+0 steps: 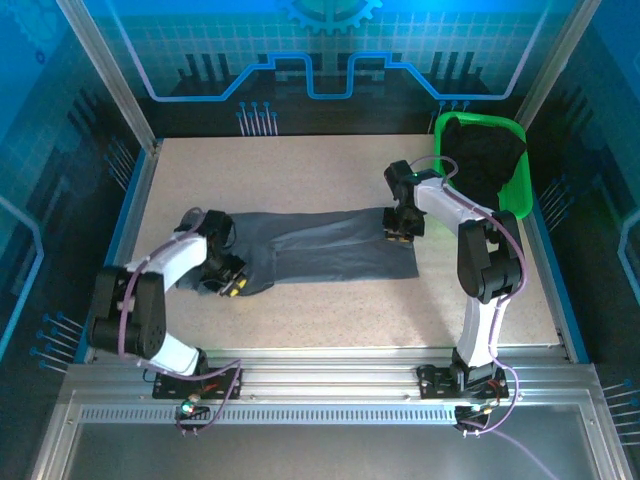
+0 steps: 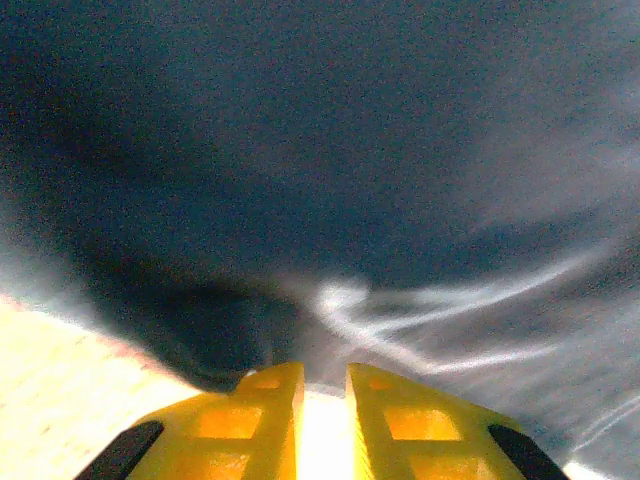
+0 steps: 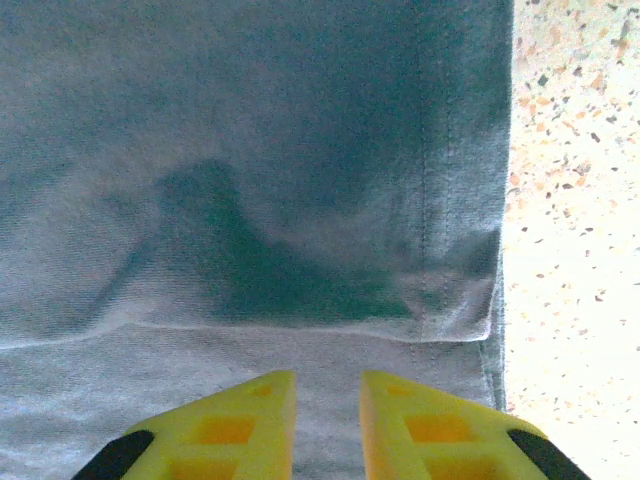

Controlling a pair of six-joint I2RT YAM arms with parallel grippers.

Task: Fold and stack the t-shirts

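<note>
Speckled beige tabletop [image 1: 330, 320] carries the soft slate-grey t-shirt [image 1: 320, 250], a creased strip lying left-to-right, stitched hem [image 3: 440, 200] rightward; black t-shirt [image 1: 485, 160] heaped in the green plastic basket [image 1: 519, 180]; left gripper [image 2: 323, 380] and right gripper [image 3: 327, 385] at its ends, fingers narrowly apart, clamped or not I cannot tell

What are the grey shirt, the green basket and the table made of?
The shirt looks like soft knit cloth, probably cotton, with a matte finish. It wrinkles and has a stitched hem. The basket seems to be plastic, since it is bright green and smooth with a stiff rim. The table has a hard, speckled top, like stone or laminate. I cannot tell which.
</note>
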